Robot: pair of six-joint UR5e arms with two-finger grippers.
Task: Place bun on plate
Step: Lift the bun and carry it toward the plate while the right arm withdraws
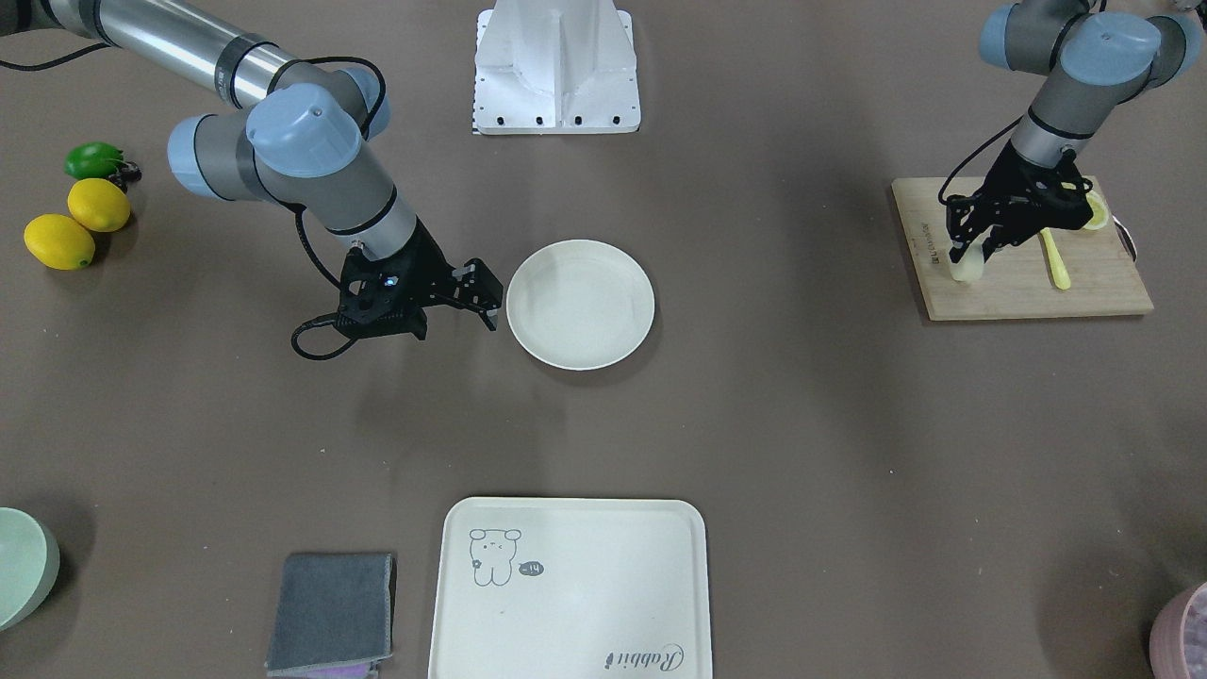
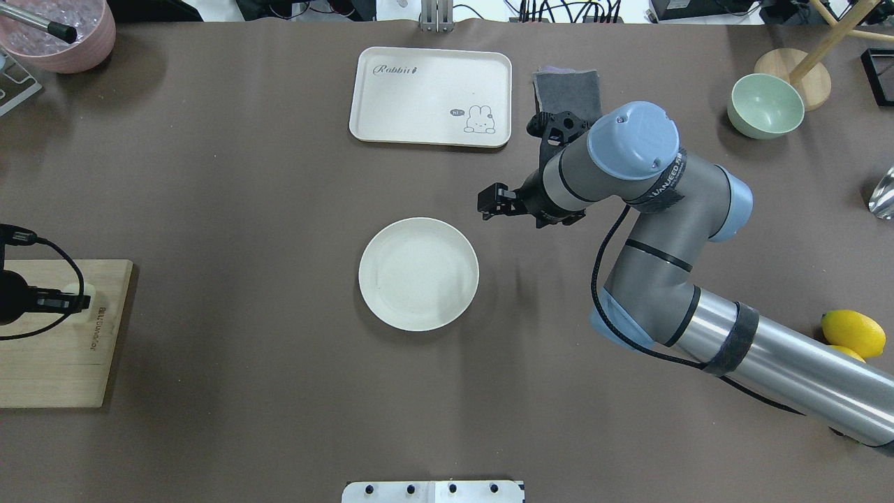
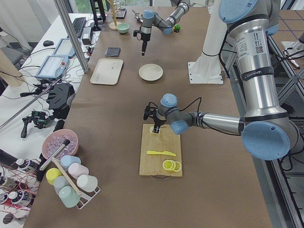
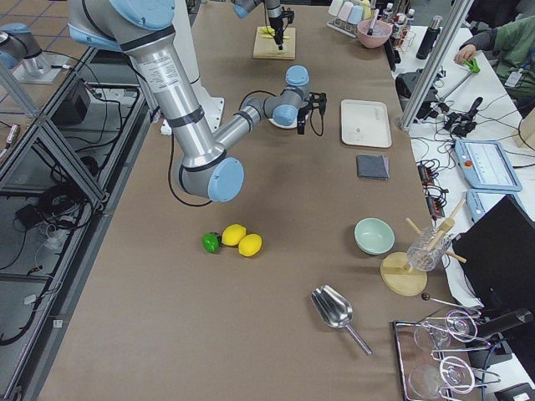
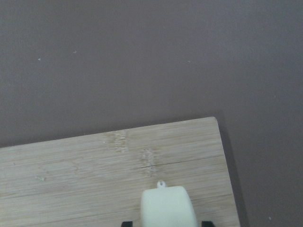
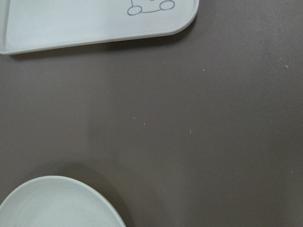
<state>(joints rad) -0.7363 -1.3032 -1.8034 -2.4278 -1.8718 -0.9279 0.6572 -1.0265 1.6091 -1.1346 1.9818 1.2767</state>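
Observation:
The bun (image 1: 966,271), a small pale cream lump, is at the corner of the wooden cutting board (image 1: 1028,288). My left gripper (image 1: 971,259) points down on it and is closing on it. In the left wrist view the bun (image 5: 168,205) fills the gap between the two black fingertips just above the board (image 5: 94,165). I cannot tell whether it is lifted off the wood. The round cream plate (image 1: 580,304) lies bare at the table's middle. My right gripper (image 1: 483,297) hovers open beside the plate's rim (image 2: 419,273), with nothing in it.
A yellow knife (image 1: 1054,259) and a lemon slice (image 1: 1094,212) lie on the board. The bear tray (image 1: 566,589) and a grey cloth (image 1: 332,611) sit at the far side. Lemons (image 1: 58,241) and a green bowl (image 1: 19,566) are on the robot's right.

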